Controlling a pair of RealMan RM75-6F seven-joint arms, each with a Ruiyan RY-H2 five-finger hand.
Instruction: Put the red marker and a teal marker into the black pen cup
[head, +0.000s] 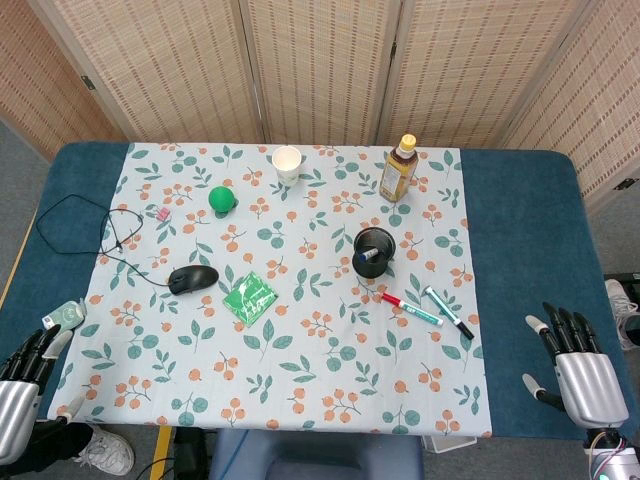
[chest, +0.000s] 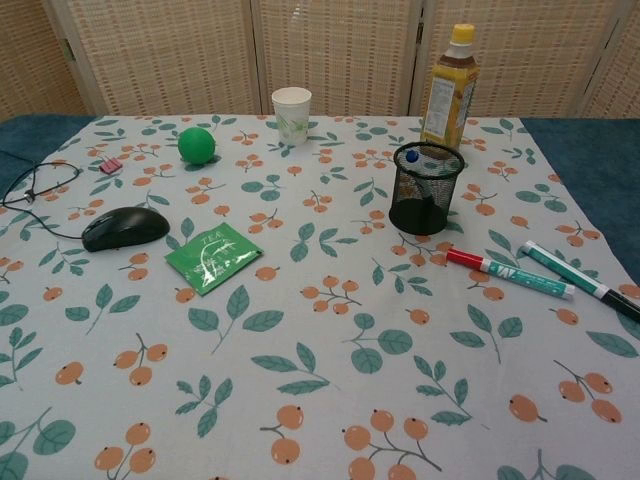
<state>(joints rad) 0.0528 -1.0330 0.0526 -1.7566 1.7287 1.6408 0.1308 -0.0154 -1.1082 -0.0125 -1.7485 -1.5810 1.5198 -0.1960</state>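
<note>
The black mesh pen cup (head: 374, 251) (chest: 427, 187) stands right of the table's middle with a blue-capped pen inside. Just in front and to the right lie two markers on the cloth. One has a red cap and a teal barrel (head: 410, 308) (chest: 508, 273). The other is teal with a black tip (head: 447, 311) (chest: 583, 281). My right hand (head: 577, 369) hovers open at the table's near right corner, well away from the markers. My left hand (head: 24, 385) is at the near left corner, fingers spread and holding nothing. Neither hand shows in the chest view.
A juice bottle (head: 398, 170) and a paper cup (head: 287, 165) stand at the back. A green ball (head: 221, 199), a black mouse (head: 193, 279) with its cable, and a green tea packet (head: 248, 297) lie left of the cup.
</note>
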